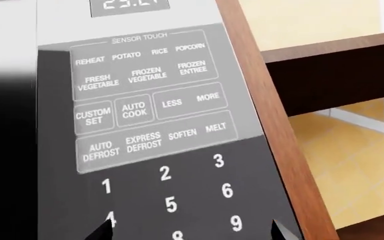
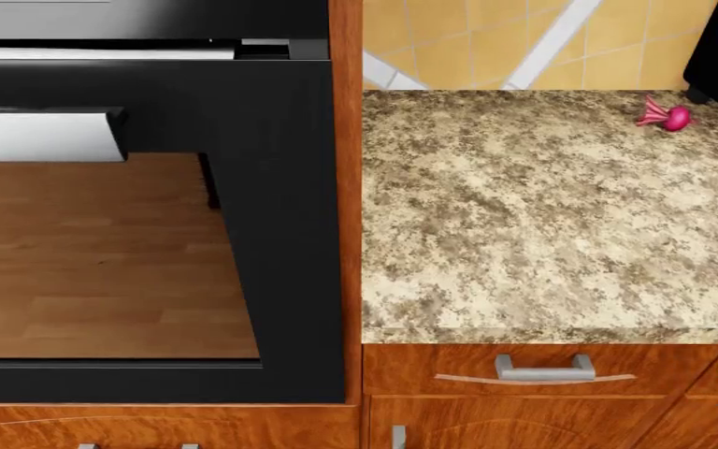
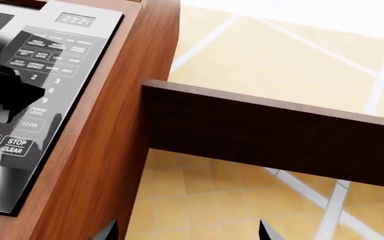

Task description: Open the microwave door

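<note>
Jaws of the left gripper (image 1: pixel 190 231) stand spread, their two dark tips showing just in front of the number keys of the microwave's black and silver touch panel (image 1: pixel 152 115), one tip over the 4 key, the other near the 9; nothing is between them. Whether they touch the panel cannot be told. Jaws of the right gripper (image 3: pixel 186 231) are spread too and hold nothing, their tips set before the yellow tiled wall (image 3: pixel 259 55), beside the reddish-brown wooden cabinet side (image 3: pixel 105 135) that frames the panel.

That panel sits against the cabinet side, its clock display above the keys. A dark arm part (image 3: pixel 8 90) covers some of the panel in the right wrist view. Away from the panel, a dark wooden shelf (image 3: pixel 279 135) juts from the cabinet side.

Neither gripper shows in the head view, which holds a black oven door (image 2: pixel 278 234), a speckled granite table (image 2: pixel 546 215) and a small magenta beet (image 2: pixel 671 116) near its far corner.
</note>
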Controlling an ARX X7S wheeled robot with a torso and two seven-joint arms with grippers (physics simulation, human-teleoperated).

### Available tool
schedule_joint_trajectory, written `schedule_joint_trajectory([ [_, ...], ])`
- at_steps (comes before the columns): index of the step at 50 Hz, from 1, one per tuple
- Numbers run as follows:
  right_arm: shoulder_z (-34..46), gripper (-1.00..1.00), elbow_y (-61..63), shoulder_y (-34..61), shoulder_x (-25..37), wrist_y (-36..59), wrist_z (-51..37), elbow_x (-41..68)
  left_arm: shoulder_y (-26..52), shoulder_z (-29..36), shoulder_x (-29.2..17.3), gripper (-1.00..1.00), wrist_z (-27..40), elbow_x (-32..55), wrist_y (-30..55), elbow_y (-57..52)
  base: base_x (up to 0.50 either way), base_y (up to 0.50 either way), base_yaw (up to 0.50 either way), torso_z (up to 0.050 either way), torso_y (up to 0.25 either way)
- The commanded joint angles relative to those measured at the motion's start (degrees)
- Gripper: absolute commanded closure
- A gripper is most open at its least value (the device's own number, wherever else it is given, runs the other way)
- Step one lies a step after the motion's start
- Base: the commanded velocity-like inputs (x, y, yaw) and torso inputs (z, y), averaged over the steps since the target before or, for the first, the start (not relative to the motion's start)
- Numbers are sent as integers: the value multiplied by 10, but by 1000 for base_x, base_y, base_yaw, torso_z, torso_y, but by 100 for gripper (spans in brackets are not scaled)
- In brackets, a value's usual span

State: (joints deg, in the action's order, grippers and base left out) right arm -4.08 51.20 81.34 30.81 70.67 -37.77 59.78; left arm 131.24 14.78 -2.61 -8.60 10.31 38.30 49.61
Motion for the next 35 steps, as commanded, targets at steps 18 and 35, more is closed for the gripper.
schedule_joint_trajectory([
  [18, 23, -100, -8, 7, -1, -13, -7, -1, -59, -32, -72, -100, 47, 31, 95, -161, 0, 0, 0, 0, 0],
  [35, 27, -100, -10, 8, 1, -21, -11, 2, -79, -65, -103, -100, 68, 64, 207, -326, 0, 0, 0, 0, 0],
])
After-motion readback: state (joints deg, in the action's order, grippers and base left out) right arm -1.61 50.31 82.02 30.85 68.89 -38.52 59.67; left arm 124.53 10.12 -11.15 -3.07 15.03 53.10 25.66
